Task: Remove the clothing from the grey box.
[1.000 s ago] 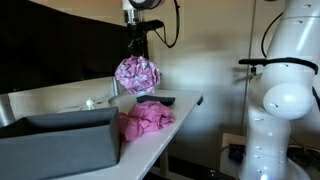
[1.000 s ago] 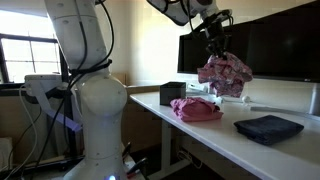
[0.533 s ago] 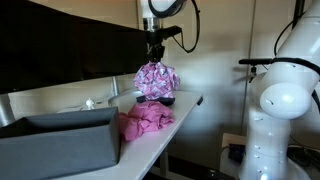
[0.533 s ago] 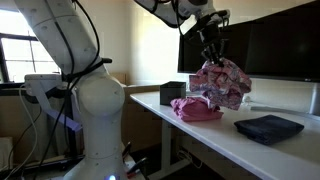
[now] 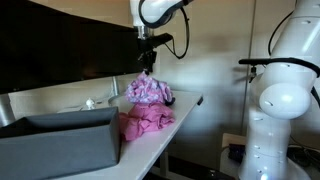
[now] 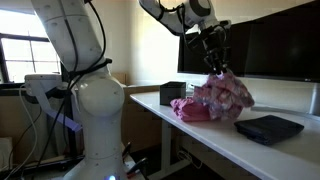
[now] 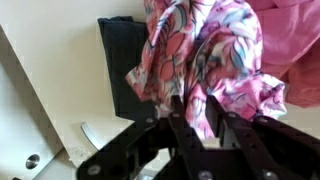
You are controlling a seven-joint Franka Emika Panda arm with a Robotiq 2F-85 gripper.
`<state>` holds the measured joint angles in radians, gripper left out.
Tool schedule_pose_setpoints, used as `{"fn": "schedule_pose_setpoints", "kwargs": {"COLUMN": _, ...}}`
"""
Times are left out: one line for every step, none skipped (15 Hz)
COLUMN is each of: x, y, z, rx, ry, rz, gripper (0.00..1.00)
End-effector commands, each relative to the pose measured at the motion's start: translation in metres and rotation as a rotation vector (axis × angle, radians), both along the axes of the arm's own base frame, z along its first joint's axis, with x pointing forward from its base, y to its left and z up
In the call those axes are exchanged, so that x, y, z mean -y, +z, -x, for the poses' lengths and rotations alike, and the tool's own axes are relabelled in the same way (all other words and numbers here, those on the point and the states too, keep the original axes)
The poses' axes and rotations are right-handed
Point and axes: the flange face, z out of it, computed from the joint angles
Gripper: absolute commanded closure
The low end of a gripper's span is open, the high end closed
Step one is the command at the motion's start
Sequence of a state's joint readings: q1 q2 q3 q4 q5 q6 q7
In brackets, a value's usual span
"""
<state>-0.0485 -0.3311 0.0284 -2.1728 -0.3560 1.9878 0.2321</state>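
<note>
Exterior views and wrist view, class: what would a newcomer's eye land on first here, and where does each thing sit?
First comes the flowered pink garment, dangling from the gripper over the white table. Under it lies a plain pink clothing heap, next to the grey box in an exterior view. The bulky white robot body fills the foreground beside the table.

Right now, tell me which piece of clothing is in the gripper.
The flowered pink garment, pinched by the gripper and hanging; the plain pink garment and the dark garment lie on the table.
</note>
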Motion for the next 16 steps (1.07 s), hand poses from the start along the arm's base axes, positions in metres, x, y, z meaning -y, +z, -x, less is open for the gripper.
{"fn": "schedule_pose_setpoints", "kwargs": {"x": 0.008, "y": 0.003, "z": -0.002, "rx": 0.023, "ry": -0.031, "rz": 0.027, "gripper": 0.38}}
{"fn": "schedule_pose_setpoints", "kwargs": {"x": 0.010, "y": 0.005, "z": 0.001, "rx": 0.027, "ry": -0.040, "rz": 0.028, "gripper": 0.32}}
{"fn": "schedule_pose_setpoints", "kwargs": {"x": 0.012, "y": 0.007, "z": 0.003, "rx": 0.030, "ry": -0.045, "rz": 0.028, "gripper": 0.25}}
{"fn": "schedule_pose_setpoints", "kwargs": {"x": 0.014, "y": 0.009, "z": 0.006, "rx": 0.034, "ry": -0.045, "rz": 0.029, "gripper": 0.19}}
{"fn": "schedule_pose_setpoints", "kwargs": {"x": 0.015, "y": 0.011, "z": 0.008, "rx": 0.036, "ry": -0.047, "rz": 0.030, "gripper": 0.13}}
{"fn": "schedule_pose_setpoints", "kwargs": {"x": 0.016, "y": 0.013, "z": 0.011, "rx": 0.040, "ry": -0.047, "rz": 0.030, "gripper": 0.06}}
{"fn": "schedule_pose_setpoints", "kwargs": {"x": 0.017, "y": 0.015, "z": 0.015, "rx": 0.044, "ry": -0.044, "rz": 0.027, "gripper": 0.02}}
{"fn": "schedule_pose_setpoints", "kwargs": {"x": 0.014, "y": 0.018, "z": 0.007, "rx": 0.046, "ry": -0.043, "rz": 0.027, "gripper": 0.00}}
{"fn": "schedule_pose_setpoints", "kwargs": {"x": 0.012, "y": 0.020, "z": 0.007, "rx": 0.051, "ry": -0.038, "rz": 0.025, "gripper": 0.00}}
{"fn": "schedule_pose_setpoints", "kwargs": {"x": 0.010, "y": 0.024, "z": 0.009, "rx": 0.054, "ry": -0.032, "rz": 0.026, "gripper": 0.00}}
{"fn": "schedule_pose_setpoints", "kwargs": {"x": 0.007, "y": 0.027, "z": 0.009, "rx": 0.056, "ry": -0.028, "rz": 0.025, "gripper": 0.00}}
{"fn": "schedule_pose_setpoints", "kwargs": {"x": 0.005, "y": 0.029, "z": 0.009, "rx": 0.059, "ry": -0.027, "rz": 0.028, "gripper": 0.00}}
{"fn": "schedule_pose_setpoints", "kwargs": {"x": 0.003, "y": 0.032, "z": 0.009, "rx": 0.061, "ry": -0.027, "rz": 0.025, "gripper": 0.00}}
{"fn": "schedule_pose_setpoints", "kwargs": {"x": 0.001, "y": 0.034, "z": 0.008, "rx": 0.062, "ry": -0.024, "rz": 0.024, "gripper": 0.00}}
{"fn": "schedule_pose_setpoints", "kwargs": {"x": -0.001, "y": 0.036, "z": 0.008, "rx": 0.062, "ry": -0.023, "rz": 0.023, "gripper": 0.00}}
{"fn": "schedule_pose_setpoints", "kwargs": {"x": -0.004, "y": 0.038, "z": 0.007, "rx": 0.061, "ry": -0.021, "rz": 0.021, "gripper": 0.00}}
